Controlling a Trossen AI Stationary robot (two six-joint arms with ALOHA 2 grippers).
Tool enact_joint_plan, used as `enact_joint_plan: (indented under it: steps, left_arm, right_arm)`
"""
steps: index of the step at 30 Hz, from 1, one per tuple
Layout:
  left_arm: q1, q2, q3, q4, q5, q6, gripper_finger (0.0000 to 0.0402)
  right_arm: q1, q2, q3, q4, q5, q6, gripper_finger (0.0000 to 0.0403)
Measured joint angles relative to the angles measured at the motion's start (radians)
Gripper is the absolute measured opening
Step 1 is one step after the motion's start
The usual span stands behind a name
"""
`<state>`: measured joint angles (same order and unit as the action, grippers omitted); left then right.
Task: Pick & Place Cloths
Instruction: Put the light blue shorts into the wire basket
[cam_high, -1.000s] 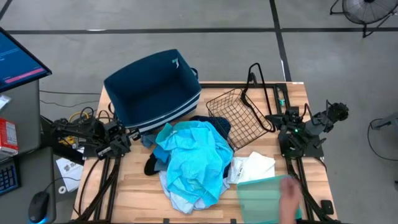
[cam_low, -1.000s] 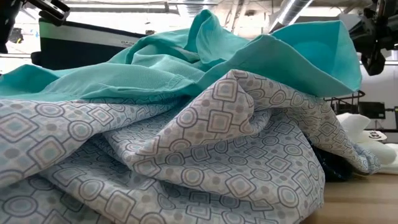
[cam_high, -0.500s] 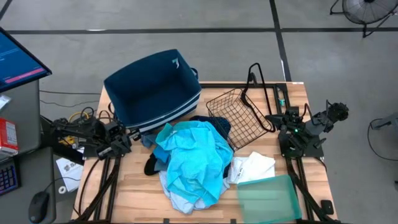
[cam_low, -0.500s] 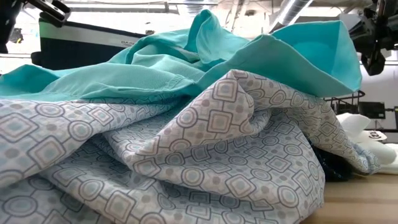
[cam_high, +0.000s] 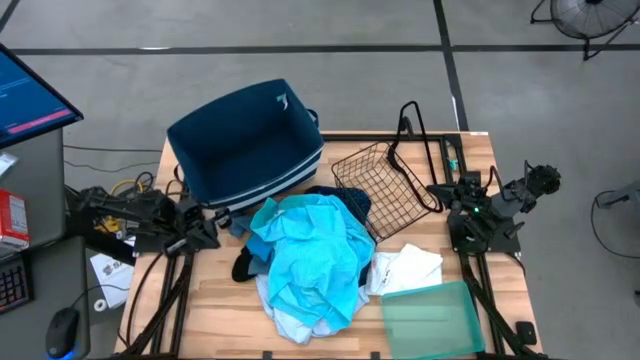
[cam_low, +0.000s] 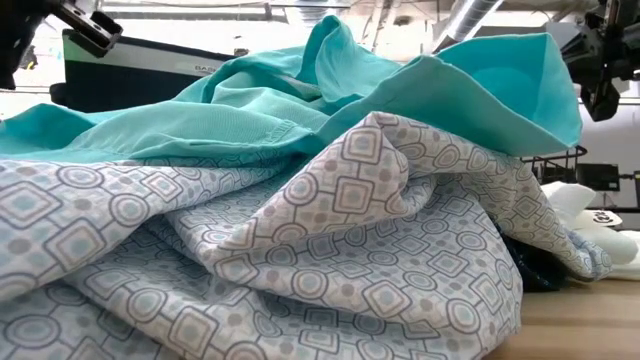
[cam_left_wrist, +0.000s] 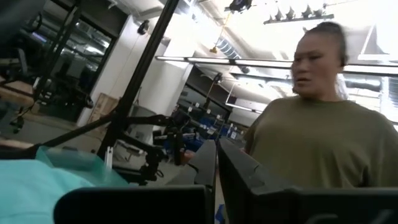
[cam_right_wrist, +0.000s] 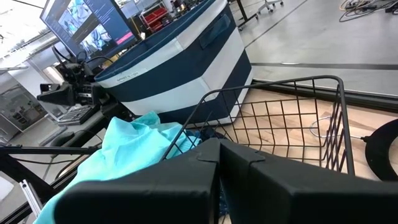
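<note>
The cloths lie heaped at the table's middle. A bright turquoise one (cam_high: 312, 250) is on top, over a pale blue patterned one (cam_low: 300, 260). A black one (cam_high: 243, 266) sticks out at the heap's left and a dark navy one (cam_high: 345, 200) at its far side. A white one (cam_high: 410, 268) lies to the right. My left gripper (cam_high: 207, 233) hovers shut at the table's left edge, pointing toward the heap and clear of it. My right gripper (cam_right_wrist: 219, 155) is shut at the right edge, aimed across the wire basket, holding nothing.
A big navy bin with white stripes (cam_high: 245, 145) stands at the far left. A wire basket (cam_high: 385, 185) lies tilted beside it, next to a black frame (cam_high: 425, 130). A translucent green tray (cam_high: 430, 318) sits at the near right corner. A person (cam_left_wrist: 311, 137) stands at the table's near side.
A person's hand at the green tray has drawn away, and the tray now lies still at the near right corner. My left gripper has dipped a little and come slightly toward the heap, still shut.
</note>
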<state>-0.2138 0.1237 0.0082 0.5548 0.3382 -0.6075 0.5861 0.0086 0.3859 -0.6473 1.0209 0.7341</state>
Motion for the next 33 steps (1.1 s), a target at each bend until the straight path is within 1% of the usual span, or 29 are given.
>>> enact_joint_plan:
  steps: [6, 10, 13, 19, 22, 25, 29, 31, 33]
  left_arm:
    - [0.000, 0.049, 0.000, 0.009, -0.002, 0.000, 0.0002]
    - [0.000, 0.082, 0.000, 0.029, -0.028, -0.022, 0.0002]
    - [0.000, 0.102, 0.000, 0.039, -0.036, -0.025, 0.0002]
    - [0.000, 0.131, 0.000, 0.045, -0.065, -0.025, 0.0002]
    - [0.000, 0.134, 0.000, 0.059, -0.067, -0.026, 0.0002]
    - [0.000, 0.134, 0.000, 0.129, -0.067, -0.028, 0.0002]
    - [0.000, 0.133, 0.000, 0.299, -0.069, -0.026, 0.0002]
    - [0.000, 0.133, 0.000, 0.378, -0.079, -0.022, 0.0002]
    - [0.000, 0.132, 0.000, 0.426, -0.081, -0.021, 0.0002]
  right_arm:
    - [0.000, 0.000, 0.000, 0.003, 0.001, 0.010, 0.0000]
    - [0.000, 0.000, 0.000, 0.007, 0.001, 0.125, 0.0000]
    - [0.000, 0.000, 0.000, 0.008, 0.001, 0.181, 0.0000]
    - [0.001, 0.000, 0.000, 0.014, 0.001, 0.187, 0.0000]
    - [0.001, 0.000, 0.000, 0.042, -0.005, 0.241, 0.0000]
    - [0.001, 0.000, 0.000, 0.067, -0.013, 0.266, 0.0000]
    - [0.000, -0.001, 0.000, 0.137, -0.020, 0.257, 0.0000]
    - [0.000, -0.003, 0.000, 0.185, -0.027, 0.205, 0.0000]
    - [0.000, -0.003, 0.000, 0.233, -0.026, 0.117, 0.0000]
